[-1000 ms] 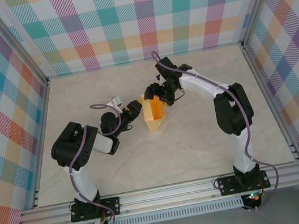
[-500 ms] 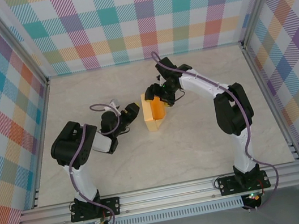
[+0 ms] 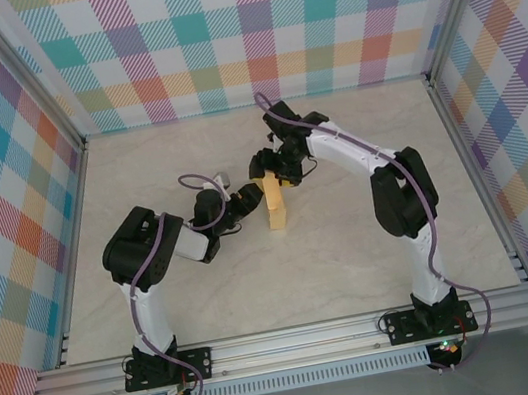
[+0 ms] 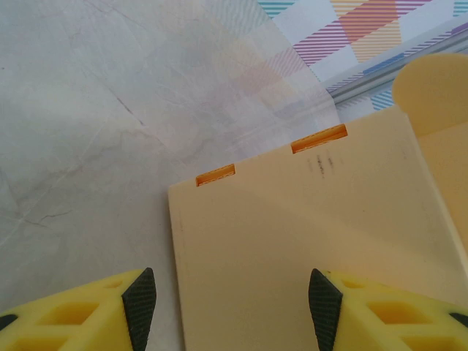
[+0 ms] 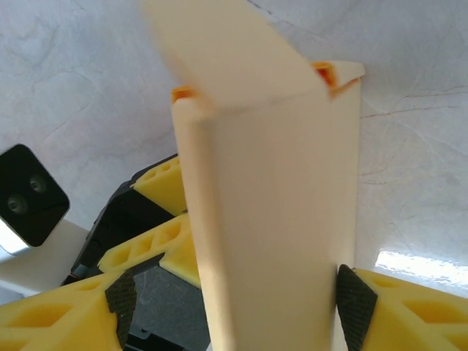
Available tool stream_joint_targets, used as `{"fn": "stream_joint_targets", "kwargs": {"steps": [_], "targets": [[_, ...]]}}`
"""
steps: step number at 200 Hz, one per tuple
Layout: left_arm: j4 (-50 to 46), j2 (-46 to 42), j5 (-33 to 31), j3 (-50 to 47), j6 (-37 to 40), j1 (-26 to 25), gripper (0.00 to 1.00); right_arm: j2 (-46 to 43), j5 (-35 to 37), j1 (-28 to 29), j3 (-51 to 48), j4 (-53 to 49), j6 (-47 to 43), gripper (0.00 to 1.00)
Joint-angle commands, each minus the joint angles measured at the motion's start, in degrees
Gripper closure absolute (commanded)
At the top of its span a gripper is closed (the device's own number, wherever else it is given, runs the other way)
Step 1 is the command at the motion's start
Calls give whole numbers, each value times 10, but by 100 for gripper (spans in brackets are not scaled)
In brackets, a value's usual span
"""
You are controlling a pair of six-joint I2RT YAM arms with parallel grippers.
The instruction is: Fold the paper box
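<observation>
The paper box [image 3: 276, 206] is yellow-orange card standing on edge mid-table, narrow from above. My left gripper [image 3: 248, 200] is against its left side. In the left wrist view the gripper [image 4: 231, 307] is open, and the box's flat panel [image 4: 292, 241], with two orange slots along its far edge, lies just ahead of both pads. My right gripper [image 3: 270, 165] is at the box's far end. In the right wrist view the gripper [image 5: 234, 303] straddles the box [image 5: 270, 219]. Its right pad [image 5: 352, 303] touches the card, its left pad [image 5: 121, 298] stands apart, and a flap [image 5: 219, 51] leans out on top.
Marble-patterned tabletop [image 3: 356, 263] with free room all round the box. Plaid walls and aluminium rails [image 3: 298, 339] bound the cell. The left gripper's yellow fingers [image 5: 146, 252] sit close beside the box in the right wrist view.
The left gripper has moved right up against the box. The right gripper has shifted slightly left. From above, the box has gone from a wide shape to a narrow one.
</observation>
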Motion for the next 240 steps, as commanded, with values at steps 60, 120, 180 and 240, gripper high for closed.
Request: {"fn": "stream_joint_targets", "kwargs": {"steps": [60,120,180,240], "targets": [[1,10,12,2,11,0,38,38,98,27,40,-81,-59,45],[-3,-79,-10,-46,39,35,29,25,127,31,67,-95,-184,59],[-366,-298,-137,-1,134,71,0,0,-2,30,38,-77,-557,66],[-465,-359,0,-14,60,149,3,-61,-51,50,-46,-15,-816,67]]}}
